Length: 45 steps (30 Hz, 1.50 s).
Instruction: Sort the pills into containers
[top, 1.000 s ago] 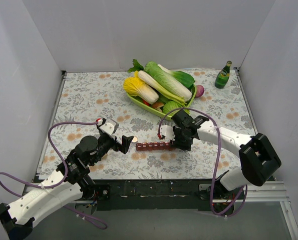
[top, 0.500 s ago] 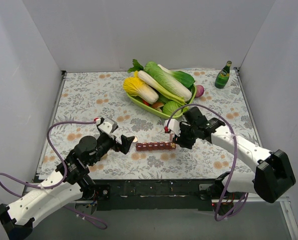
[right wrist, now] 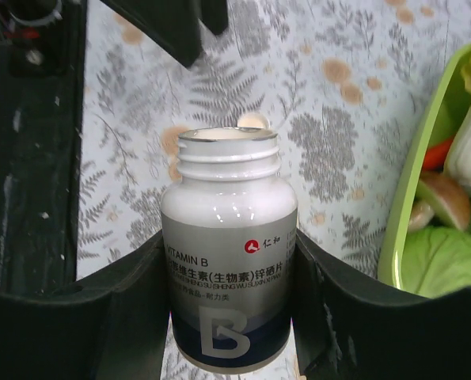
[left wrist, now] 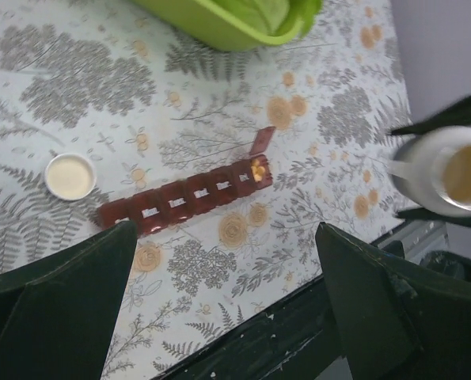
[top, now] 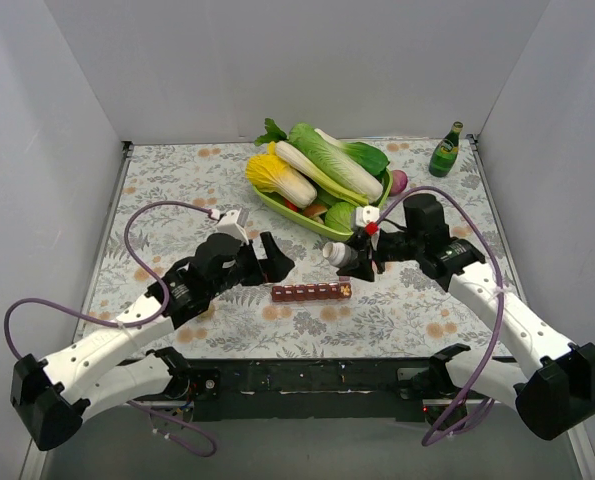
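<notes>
Floral-print bench (top: 177, 190) is filling the white-walled cell, with a green tray of vegetables (top: 317, 195) and a small green glass bottle (top: 444, 150) sitting toward the back. Near the front edge, the dark red pill organiser (top: 310, 292) is lying lengthwise between the two arms. Its end compartment nearest the right arm is standing open, lid (left wrist: 260, 142) tilted up, and a few orange-yellow pills (left wrist: 256, 169) are showing inside it. The other compartments are looking shut, so their contents are not visible.

The right pincer (right wrist: 229, 265) is pinching an uncapped white Vitamin B bottle (right wrist: 229, 214) and holding it tipped on its side, just behind the open end of the organiser. The bottle's white cap (left wrist: 69, 176) is resting on the bench beside the organiser's far end. The left pincer (top: 272, 258) is hovering above that end with its fingers (left wrist: 61, 309) spread wide, gripping nothing.

Progress is looking early – one compartment is carrying pills, while the remaining lids are waiting to be opened and filled.
</notes>
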Each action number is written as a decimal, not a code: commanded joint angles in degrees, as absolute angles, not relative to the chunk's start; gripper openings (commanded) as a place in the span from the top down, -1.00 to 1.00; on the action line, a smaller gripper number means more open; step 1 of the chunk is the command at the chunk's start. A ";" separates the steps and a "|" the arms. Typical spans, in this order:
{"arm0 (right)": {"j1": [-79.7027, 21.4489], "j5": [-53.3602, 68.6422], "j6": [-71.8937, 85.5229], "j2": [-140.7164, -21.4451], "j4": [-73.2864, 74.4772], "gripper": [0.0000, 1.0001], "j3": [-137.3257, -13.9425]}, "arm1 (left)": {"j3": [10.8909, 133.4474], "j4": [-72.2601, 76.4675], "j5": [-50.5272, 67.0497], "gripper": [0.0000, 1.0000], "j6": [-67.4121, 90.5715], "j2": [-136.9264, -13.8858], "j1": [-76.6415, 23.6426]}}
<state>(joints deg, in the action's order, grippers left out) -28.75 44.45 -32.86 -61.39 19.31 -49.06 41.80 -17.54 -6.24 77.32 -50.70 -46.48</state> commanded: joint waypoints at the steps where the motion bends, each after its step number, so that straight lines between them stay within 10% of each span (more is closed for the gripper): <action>1: -26.28 66.41 -22.86 -60.65 3.81 0.97 -51.94 | 44.21 -25.93 -4.95 -0.96 90.34 -53.26 -40.27; 26: -24.52 65.48 -14.06 -57.66 -8.79 0.97 -45.26 | 53.52 -31.98 -4.13 -0.39 77.17 -83.58 -29.53; 33: -23.03 65.74 -13.45 -57.83 -9.05 0.97 -44.56 | 54.67 -33.13 -4.48 0.16 74.36 -88.24 -29.71; 45: -21.97 66.53 -12.74 -58.18 -9.58 0.97 -44.03 | 55.55 -30.32 -0.44 0.28 73.65 -92.55 -30.06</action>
<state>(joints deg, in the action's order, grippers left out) -22.37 65.34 -13.56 -58.37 -7.11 -45.06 53.36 -31.46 -1.41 74.46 -92.84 -29.80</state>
